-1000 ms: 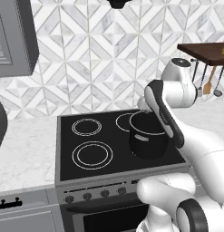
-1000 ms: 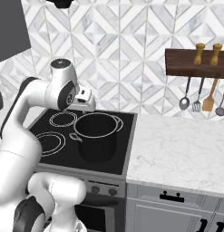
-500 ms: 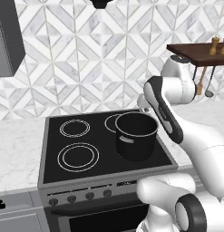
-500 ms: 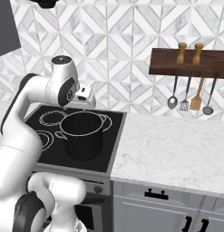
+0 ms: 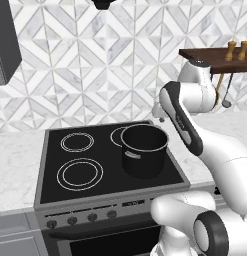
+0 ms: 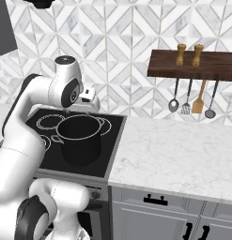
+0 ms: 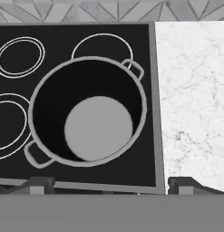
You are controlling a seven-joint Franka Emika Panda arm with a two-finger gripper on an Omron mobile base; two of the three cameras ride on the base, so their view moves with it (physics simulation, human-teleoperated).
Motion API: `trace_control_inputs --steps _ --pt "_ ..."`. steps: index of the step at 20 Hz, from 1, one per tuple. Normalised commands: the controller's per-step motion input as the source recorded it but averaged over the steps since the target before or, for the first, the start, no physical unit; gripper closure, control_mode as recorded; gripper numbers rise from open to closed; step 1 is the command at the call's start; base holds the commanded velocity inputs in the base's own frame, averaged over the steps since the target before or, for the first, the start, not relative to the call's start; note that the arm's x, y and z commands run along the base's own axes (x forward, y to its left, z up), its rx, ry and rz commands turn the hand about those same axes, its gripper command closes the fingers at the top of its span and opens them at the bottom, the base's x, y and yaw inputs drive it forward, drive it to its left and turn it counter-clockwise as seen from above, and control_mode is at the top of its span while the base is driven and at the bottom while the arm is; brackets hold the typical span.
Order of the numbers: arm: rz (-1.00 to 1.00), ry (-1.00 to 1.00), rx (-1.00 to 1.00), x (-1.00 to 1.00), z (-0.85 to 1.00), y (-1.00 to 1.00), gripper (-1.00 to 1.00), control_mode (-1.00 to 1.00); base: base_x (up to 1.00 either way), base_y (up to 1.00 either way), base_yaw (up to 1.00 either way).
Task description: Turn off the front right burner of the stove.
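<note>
The gripper [image 7: 111, 181] hangs open above the stove [image 5: 55, 155], its two dark fingertips [image 7: 38, 183] spread wide apart at the bottom of the hand view, holding and touching nothing. The white arm [image 5: 187, 125] is folded at the elbow, the hand pointing down over a dark pot [image 5: 144, 150] at the cooktop's front right corner. The row of knobs [image 5: 80, 218] lines the stove's front edge.

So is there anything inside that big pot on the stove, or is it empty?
Empty. The hand view looks straight down into the pot and shows a bare grey bottom. It stands upright on the stove, at the front right.
</note>
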Motion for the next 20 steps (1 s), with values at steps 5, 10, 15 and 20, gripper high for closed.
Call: trace_control_inputs --steps 5,10,15,20 --pt "0.03 0.00 -0.01 -0.09 -0.02 0.11 -1.00 -1.00 0.00 0.00 0.00" --pt "0.19 0.00 -0.21 -0.46 -0.46 0.91 -1.00 -1.00 0.00 0.00 0.00" --pt "0.32 0.00 -0.34 -0.74 -0.71 1.00 -1.00 -1.00 0.00 0.00 0.00" --pt "0.33 0.00 -0.38 -0.82 -0.82 1.00 -1.00 -1.00 0.00 0.00 0.00"
